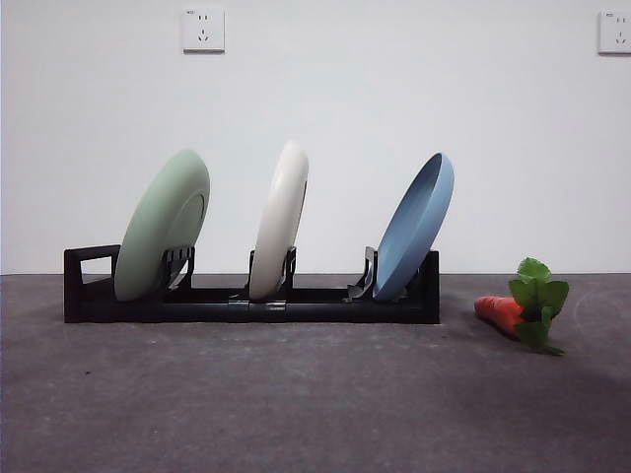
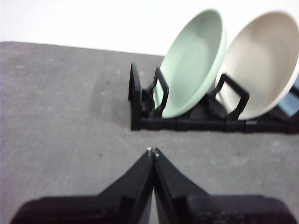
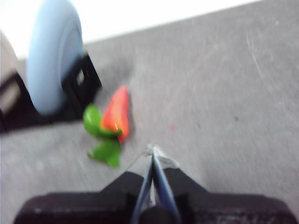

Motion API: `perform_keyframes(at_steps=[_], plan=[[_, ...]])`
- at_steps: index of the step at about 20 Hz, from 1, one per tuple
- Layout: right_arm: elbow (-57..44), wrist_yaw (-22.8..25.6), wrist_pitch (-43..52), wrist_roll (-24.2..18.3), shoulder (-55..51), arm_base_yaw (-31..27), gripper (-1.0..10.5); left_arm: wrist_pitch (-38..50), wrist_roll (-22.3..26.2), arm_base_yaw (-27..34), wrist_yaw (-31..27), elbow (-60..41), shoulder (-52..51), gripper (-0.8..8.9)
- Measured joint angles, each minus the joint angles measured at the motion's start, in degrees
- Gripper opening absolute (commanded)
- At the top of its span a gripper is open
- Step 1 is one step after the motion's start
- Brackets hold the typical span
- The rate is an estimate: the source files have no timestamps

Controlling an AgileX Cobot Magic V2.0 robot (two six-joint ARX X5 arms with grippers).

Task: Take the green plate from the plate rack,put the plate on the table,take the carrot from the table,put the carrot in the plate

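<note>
The green plate [image 1: 163,225] stands tilted in the left slot of the black plate rack [image 1: 246,304] on the dark grey table [image 1: 296,404]. In the left wrist view the green plate [image 2: 194,63] is ahead of my left gripper [image 2: 152,151], which is shut, empty and well short of the rack [image 2: 187,123]. The carrot [image 1: 508,313] lies on the table right of the rack, leaves toward the front. In the right wrist view the carrot [image 3: 117,114] lies just ahead of my right gripper [image 3: 153,150], which is shut and empty. Neither gripper shows in the front view.
A cream-white plate [image 1: 279,221] stands in the middle slot and a blue plate [image 1: 416,227] in the right slot. They also show in the wrist views: the cream-white plate [image 2: 264,65], the blue plate [image 3: 52,63]. A white wall with sockets stands behind.
</note>
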Motion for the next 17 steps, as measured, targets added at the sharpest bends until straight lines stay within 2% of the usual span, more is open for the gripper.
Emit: perform_keyframes(at_steps=[4, 7, 11, 17], plan=[[0.0, -0.2, 1.2, 1.8, 0.0, 0.0, -0.1, 2.2, -5.0, 0.0, 0.7, 0.0, 0.0, -0.08], [0.9, -2.6, 5.0, 4.1, 0.2, 0.0, -0.1, 1.2, -7.8, 0.0, 3.1, 2.0, 0.0, -0.08], [8.0, -3.5, 5.8, 5.1, 4.7, 0.0, -0.1, -0.5, -8.7, 0.0, 4.1, 9.9, 2.4, -0.08], [19.1, -9.5, -0.9, 5.1, 15.3, 0.0, -0.1, -6.0, -8.8, 0.0, 9.0, 19.8, 9.7, -0.08]])
